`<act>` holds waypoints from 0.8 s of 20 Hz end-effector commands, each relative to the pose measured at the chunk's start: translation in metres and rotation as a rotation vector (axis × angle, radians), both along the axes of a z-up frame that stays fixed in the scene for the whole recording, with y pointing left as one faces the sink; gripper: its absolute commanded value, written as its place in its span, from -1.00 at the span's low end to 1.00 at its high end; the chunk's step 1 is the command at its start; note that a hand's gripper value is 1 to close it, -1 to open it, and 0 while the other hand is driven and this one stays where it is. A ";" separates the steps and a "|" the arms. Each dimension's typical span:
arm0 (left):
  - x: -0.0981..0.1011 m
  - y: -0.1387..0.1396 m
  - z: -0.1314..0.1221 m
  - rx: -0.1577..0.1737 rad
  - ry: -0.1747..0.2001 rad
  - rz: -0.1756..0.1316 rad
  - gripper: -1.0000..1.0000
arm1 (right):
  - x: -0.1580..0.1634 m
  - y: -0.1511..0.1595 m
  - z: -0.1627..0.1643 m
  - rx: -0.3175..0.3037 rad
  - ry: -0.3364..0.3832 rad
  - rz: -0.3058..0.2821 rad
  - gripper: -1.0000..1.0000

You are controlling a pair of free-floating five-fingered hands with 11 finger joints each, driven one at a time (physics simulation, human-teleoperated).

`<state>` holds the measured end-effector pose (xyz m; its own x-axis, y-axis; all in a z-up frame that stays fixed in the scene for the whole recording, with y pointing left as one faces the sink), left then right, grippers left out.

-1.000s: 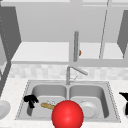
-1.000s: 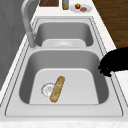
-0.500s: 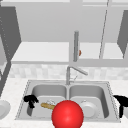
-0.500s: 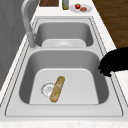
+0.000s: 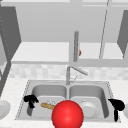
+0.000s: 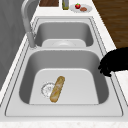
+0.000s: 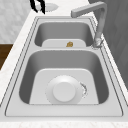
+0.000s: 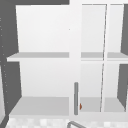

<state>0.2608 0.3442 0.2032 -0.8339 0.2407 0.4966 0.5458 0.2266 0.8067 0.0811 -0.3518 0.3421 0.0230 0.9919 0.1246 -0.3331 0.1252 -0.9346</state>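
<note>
A bread roll [image 6: 57, 89] lies untouched on the floor of the sink's left basin [image 6: 100, 75], beside the drain. The left hand [image 5: 30, 100] hovers at that basin's outer rim, fingers curled downward, holding nothing. The right hand [image 5: 117, 106] is moving inward over the right rim of the sink.

The front camera faces my sink [image 5: 67, 100] across the bench's near edge, from some way back. Two side cameras look close along its basins from opposite ends, sharing the faucet [image 6: 27, 22]. The upper camera faces the wall cabinet [image 8: 42, 75] above.
</note>
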 end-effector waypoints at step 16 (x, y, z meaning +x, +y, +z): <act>0.000 0.000 0.000 0.000 0.000 0.000 0.00 | -0.038 0.090 -0.023 -0.070 -0.033 0.101 -1.00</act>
